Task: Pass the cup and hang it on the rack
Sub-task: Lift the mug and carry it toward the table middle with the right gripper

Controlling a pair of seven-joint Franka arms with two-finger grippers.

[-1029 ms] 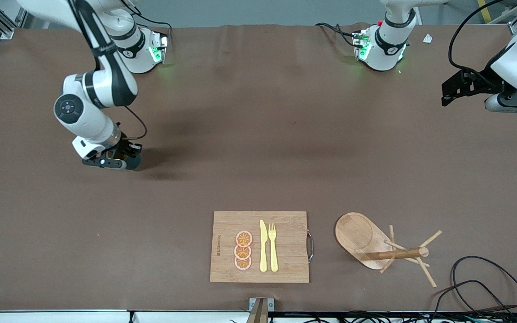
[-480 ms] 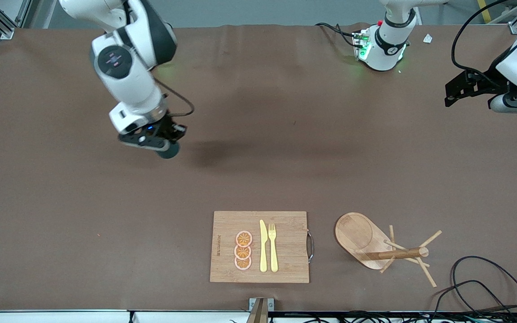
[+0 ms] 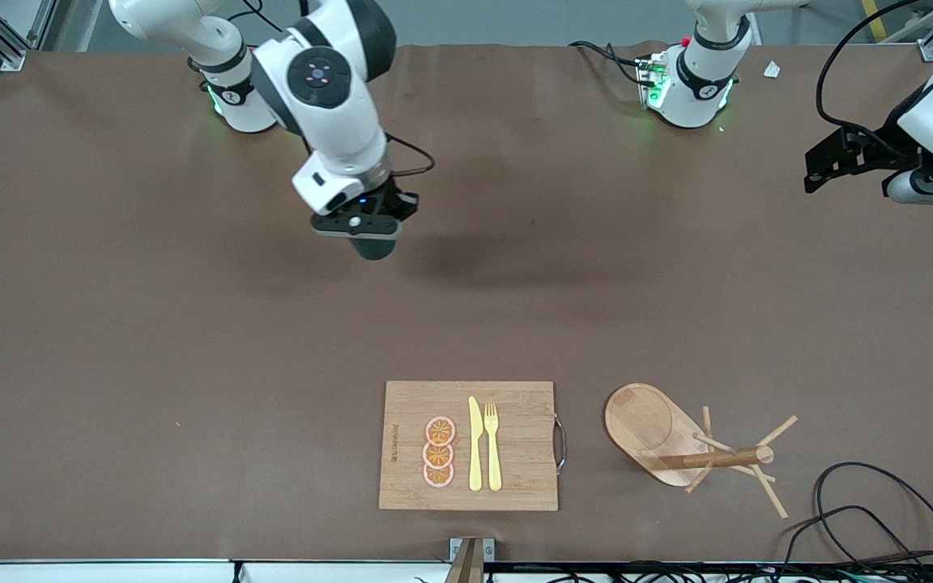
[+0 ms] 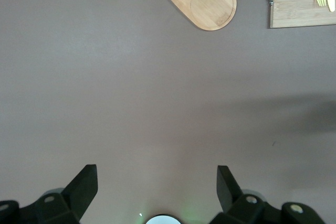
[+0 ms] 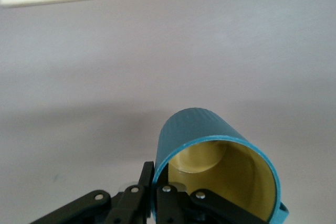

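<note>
The dark teal ribbed cup (image 3: 375, 246) hangs in my right gripper (image 3: 363, 232) over the bare table, near the middle and toward the robots' bases. In the right wrist view the fingers (image 5: 146, 182) pinch the cup's wall (image 5: 202, 129), one outside and one inside, and the yellowish inside shows. The wooden rack (image 3: 651, 427), with oval base, post and thin pegs, stands near the front camera toward the left arm's end; its base also shows in the left wrist view (image 4: 210, 3). My left gripper (image 3: 808, 172) waits open and empty in the air at that end, and also shows in its wrist view (image 4: 156, 182).
A bamboo cutting board (image 3: 515, 405) with a yellow knife, a fork and orange slices lies beside the rack, toward the right arm's end. Black cables (image 3: 863, 510) loop on the table near the rack, at the left arm's end.
My right arm has lifted the cup and carried it from the right arm's end of the table toward the middle. The left arm has barely moved.
</note>
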